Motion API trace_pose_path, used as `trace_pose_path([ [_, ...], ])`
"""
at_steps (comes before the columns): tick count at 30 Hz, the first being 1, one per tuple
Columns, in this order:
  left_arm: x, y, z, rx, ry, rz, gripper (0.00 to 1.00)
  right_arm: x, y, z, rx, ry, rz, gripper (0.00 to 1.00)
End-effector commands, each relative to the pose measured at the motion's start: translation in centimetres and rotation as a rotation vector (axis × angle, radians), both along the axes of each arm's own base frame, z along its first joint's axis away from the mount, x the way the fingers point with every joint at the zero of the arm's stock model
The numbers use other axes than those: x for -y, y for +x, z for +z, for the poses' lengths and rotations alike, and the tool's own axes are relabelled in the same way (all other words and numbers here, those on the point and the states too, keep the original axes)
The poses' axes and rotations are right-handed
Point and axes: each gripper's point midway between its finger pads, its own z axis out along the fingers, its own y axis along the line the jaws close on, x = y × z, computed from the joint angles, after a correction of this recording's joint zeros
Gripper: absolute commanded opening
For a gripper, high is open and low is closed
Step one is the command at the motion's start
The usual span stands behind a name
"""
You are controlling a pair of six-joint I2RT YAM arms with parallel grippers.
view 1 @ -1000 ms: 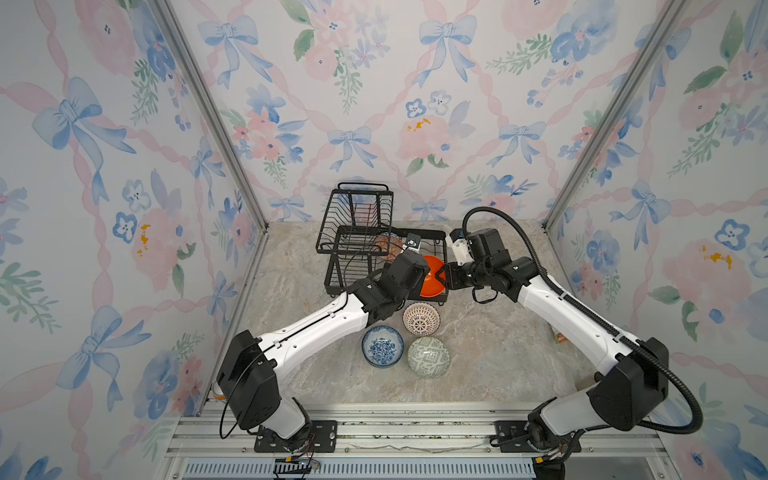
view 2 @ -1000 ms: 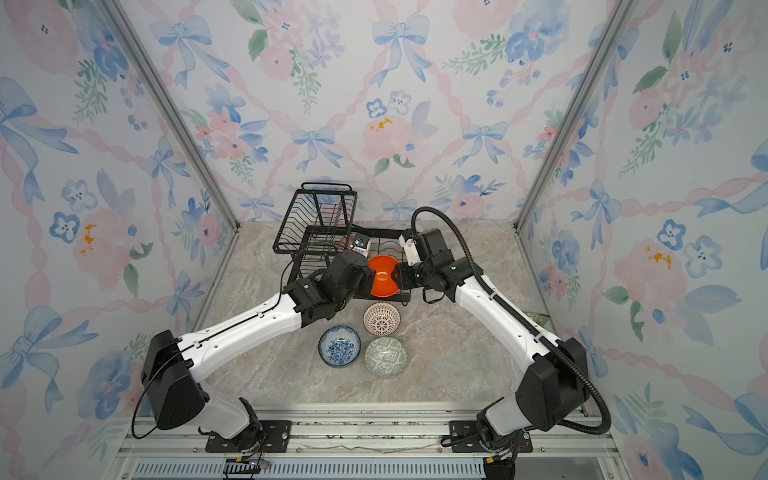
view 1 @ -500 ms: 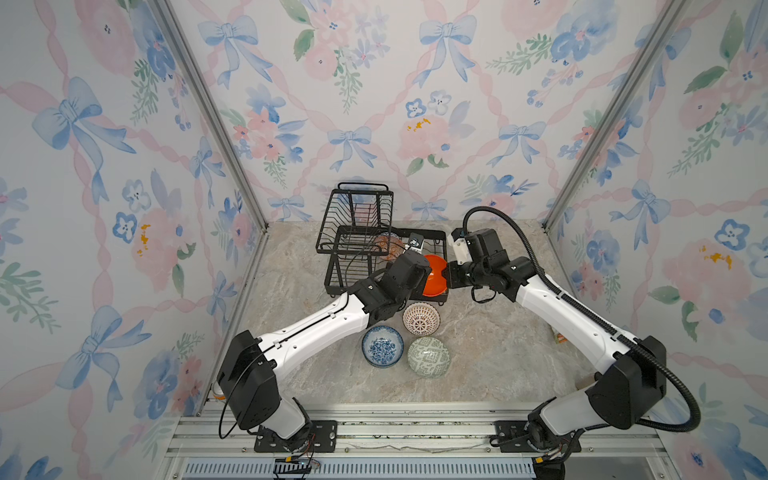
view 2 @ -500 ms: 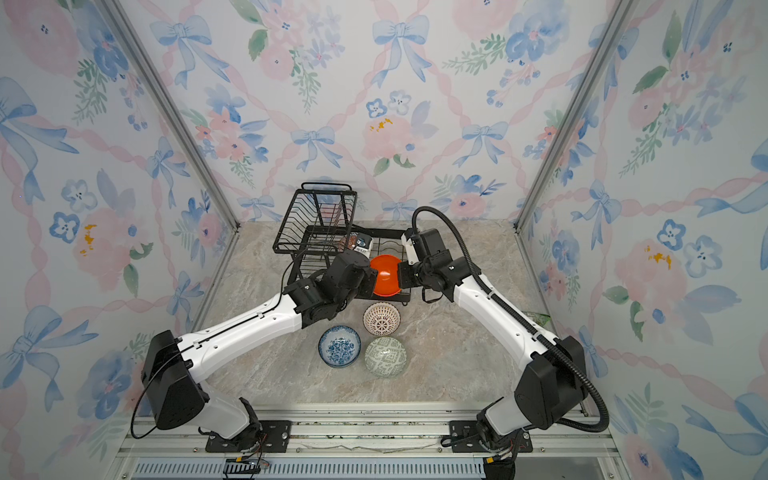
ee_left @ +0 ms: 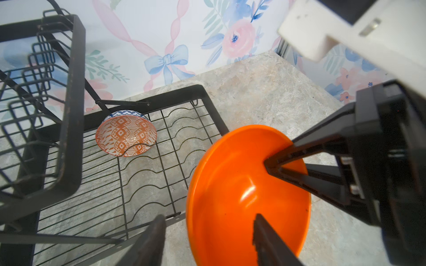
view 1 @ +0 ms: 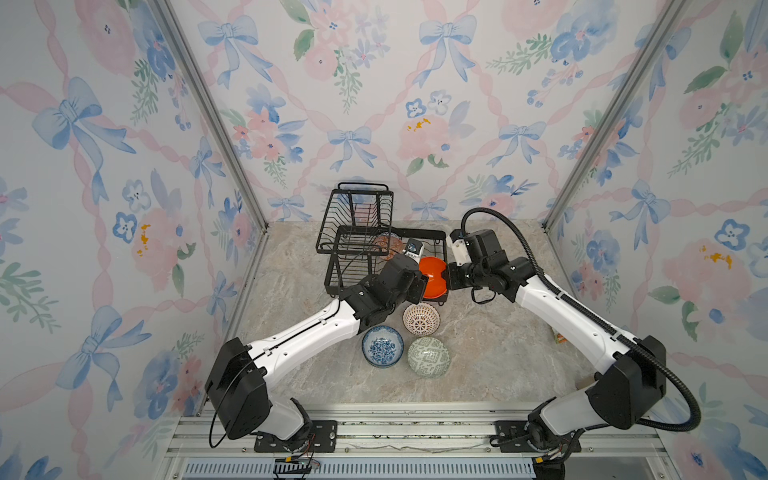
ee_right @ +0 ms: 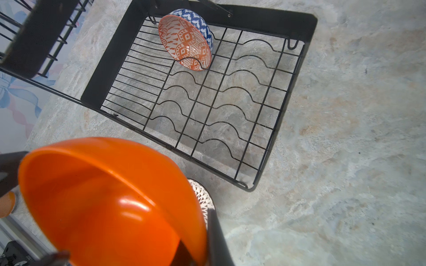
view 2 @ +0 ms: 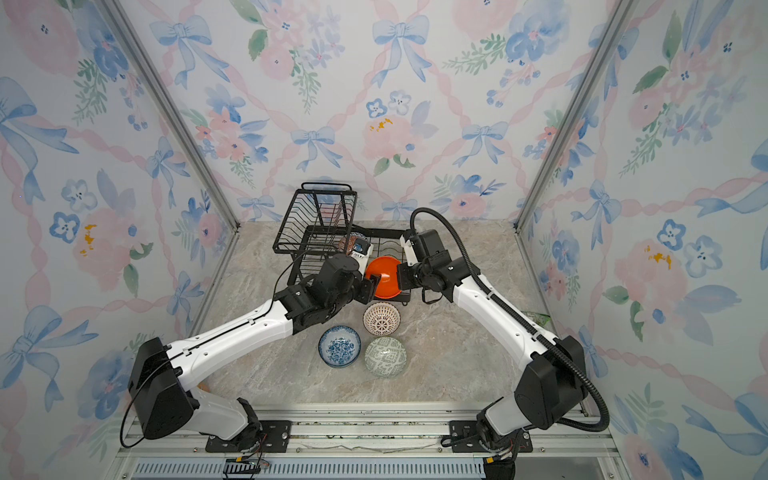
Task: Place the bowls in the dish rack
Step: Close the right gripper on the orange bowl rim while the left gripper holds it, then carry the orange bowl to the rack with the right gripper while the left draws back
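Observation:
The plain orange bowl (view 1: pixel 432 276) (view 2: pixel 384 276) hangs tilted on edge over the front right corner of the dish rack (view 1: pixel 419 231). My right gripper (ee_right: pixel 200 239) (view 1: pixel 446 278) is shut on the orange bowl's (ee_right: pixel 103 202) rim, one finger inside and one outside. My left gripper (ee_left: pixel 209 217) (view 1: pixel 422 286) is open, its fingers standing either side of the opposite rim of the orange bowl (ee_left: pixel 242 195) without pinching it. A red-orange patterned bowl (ee_left: pixel 125 135) (ee_right: pixel 186 40) leans in the rack's low tray (ee_left: pixel 179 94) at its back.
Three bowls sit on the marble floor in front of the rack: white lattice (view 1: pixel 421 319), blue floral (view 1: pixel 382 346), grey-green geometric (view 1: pixel 429 356). The raised basket tier (view 1: pixel 355 220) stands over the tray's back left. A small packet (view 1: pixel 561 337) lies by the right wall.
My right gripper closed on the orange bowl's rim, then my left gripper opened and let the bowl go. Both arms have hardly moved.

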Motion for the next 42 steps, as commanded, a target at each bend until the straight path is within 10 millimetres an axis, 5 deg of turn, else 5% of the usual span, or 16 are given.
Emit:
trace_pose_path([
  [1,-0.6,-0.7,0.9,0.02,-0.029,-0.027,0.92,-0.7,0.1,1.1,0.039,0.006,0.032,0.0],
  [2,-1.1,-0.7,0.8,0.02,-0.029,-0.019,0.98,-0.6,0.1,1.1,0.047,0.002,0.033,0.0],
  [13,-7.1,-1.3,-1.0,-0.008,-0.048,0.065,0.98,0.9,1.6,2.2,0.171,-0.123,0.031,0.0],
  [29,-14.0,-1.6,-3.2,-0.021,-0.059,0.201,0.98,3.0,9.8,5.5,0.564,-0.276,-0.045,0.0],
  [42,-15.3,-2.1,-3.9,-0.028,-0.07,0.225,0.98,3.3,17.5,4.2,0.865,-0.503,-0.168,0.0],
])
